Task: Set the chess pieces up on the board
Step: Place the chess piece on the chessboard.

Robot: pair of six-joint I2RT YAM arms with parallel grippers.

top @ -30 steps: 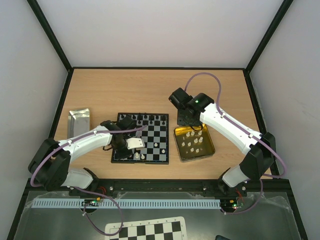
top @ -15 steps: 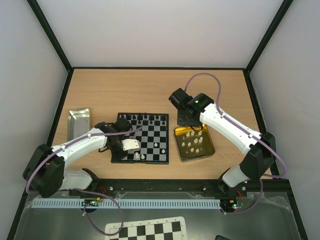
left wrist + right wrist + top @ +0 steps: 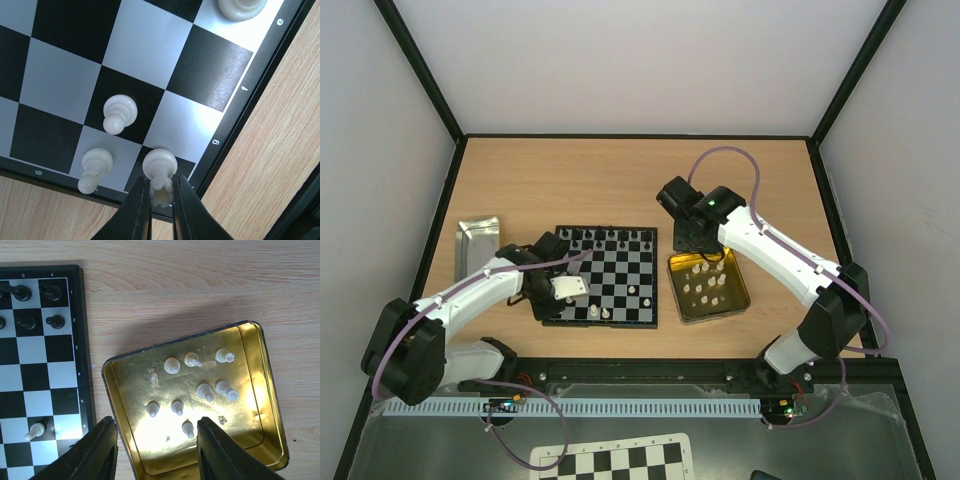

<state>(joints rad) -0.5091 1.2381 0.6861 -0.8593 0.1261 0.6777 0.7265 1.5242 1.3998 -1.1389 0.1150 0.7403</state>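
1. The rook is standing on a dark square at the near left corner of the board, just beside two white pawns.
2. It is looking light, hard and smooth (probably slippery, and easy to tip), so I am judging the best hold to be across its narrow top, coming straight down from above.
3. The left gripper is pinching exactly there, its jaws almost fully together on the rook's crenellated top.
4. The right gripper is hovering about half open over the tin, gripping nothing. More white pieces are standing inside it, spaced apart from each other.
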